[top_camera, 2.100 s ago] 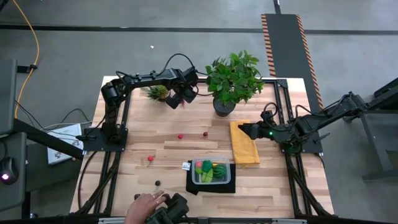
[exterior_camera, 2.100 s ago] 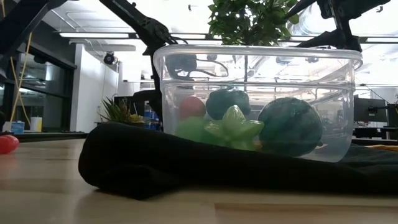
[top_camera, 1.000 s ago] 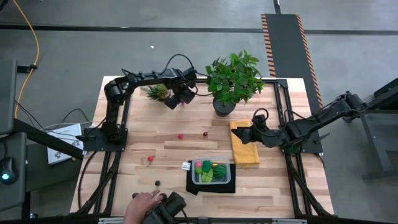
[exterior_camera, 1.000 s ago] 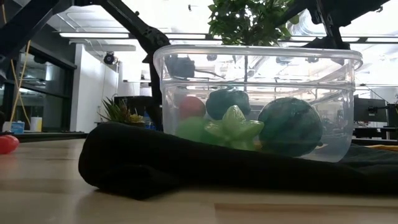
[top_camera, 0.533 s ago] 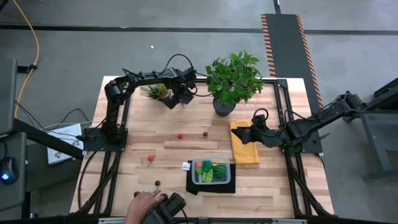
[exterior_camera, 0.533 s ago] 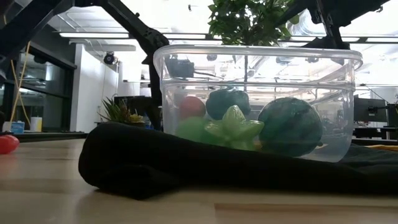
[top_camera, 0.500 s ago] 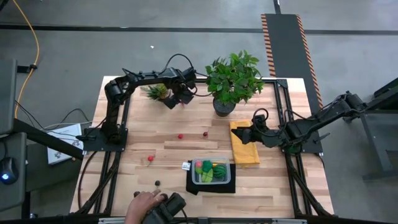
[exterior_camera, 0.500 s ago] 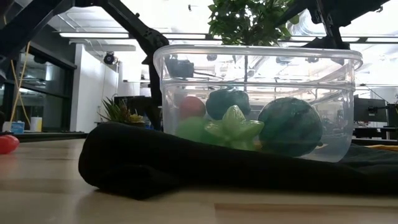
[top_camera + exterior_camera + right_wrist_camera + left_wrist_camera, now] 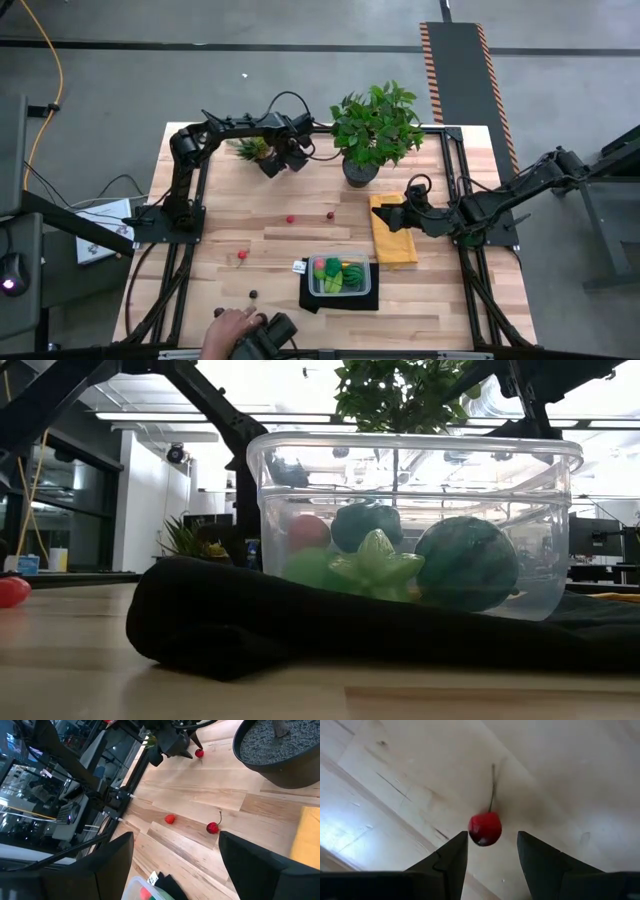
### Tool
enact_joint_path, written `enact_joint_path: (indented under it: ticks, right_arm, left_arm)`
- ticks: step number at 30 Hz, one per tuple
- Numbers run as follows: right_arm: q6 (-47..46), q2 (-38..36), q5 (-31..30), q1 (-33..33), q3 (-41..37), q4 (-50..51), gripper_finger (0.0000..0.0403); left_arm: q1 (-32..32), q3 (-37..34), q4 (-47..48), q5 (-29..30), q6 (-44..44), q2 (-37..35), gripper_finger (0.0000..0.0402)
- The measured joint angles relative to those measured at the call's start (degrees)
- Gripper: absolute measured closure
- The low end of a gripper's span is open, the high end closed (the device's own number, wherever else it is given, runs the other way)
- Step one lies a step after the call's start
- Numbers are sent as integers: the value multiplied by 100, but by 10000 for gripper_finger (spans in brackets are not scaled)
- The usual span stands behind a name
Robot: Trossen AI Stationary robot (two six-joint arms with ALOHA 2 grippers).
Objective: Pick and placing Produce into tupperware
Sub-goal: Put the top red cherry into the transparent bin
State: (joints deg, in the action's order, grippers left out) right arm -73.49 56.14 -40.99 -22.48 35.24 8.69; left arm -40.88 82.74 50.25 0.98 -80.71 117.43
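A person's hand [image 9: 232,327] rests at the worktop's near edge, left of centre, with a small dark berry [image 9: 254,295] just beyond it. Further in lies a red strawberry [image 9: 241,255], and towards the middle of the worktop [image 9: 200,300] a second red strawberry [image 9: 290,219] sits beside a stemmed cherry [image 9: 329,214].

At the far edge, the left gripper [image 9: 489,851] reaches down between the small spiky plant [image 9: 250,148] and the big leafy potted plant [image 9: 377,128]. Its fingers [image 9: 451,857] stand apart, straddling another red cherry [image 9: 485,828] with a thin stem; whether they touch it cannot be told.

Near the near edge, right of centre, the clear tupperware [image 9: 339,276] sits on a black mat [image 9: 338,297]. Inside are green pieces [image 9: 374,565], a dark round one [image 9: 466,563], a pink one [image 9: 309,532] and something yellow.

Towards the right edge, the right gripper [image 9: 395,214] hangs over the yellow cloth [image 9: 393,235], its fingers [image 9: 260,865] spread wide with nothing between them.
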Motion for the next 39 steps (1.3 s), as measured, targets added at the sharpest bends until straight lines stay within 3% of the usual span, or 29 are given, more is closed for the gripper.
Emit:
enact_joint_path:
  ticks: [39]
  right_arm:
    - [26, 2, -90, 0, 0, 0, 121]
  left_arm:
    - [0, -2, -285, -184, 162, 0, 241]
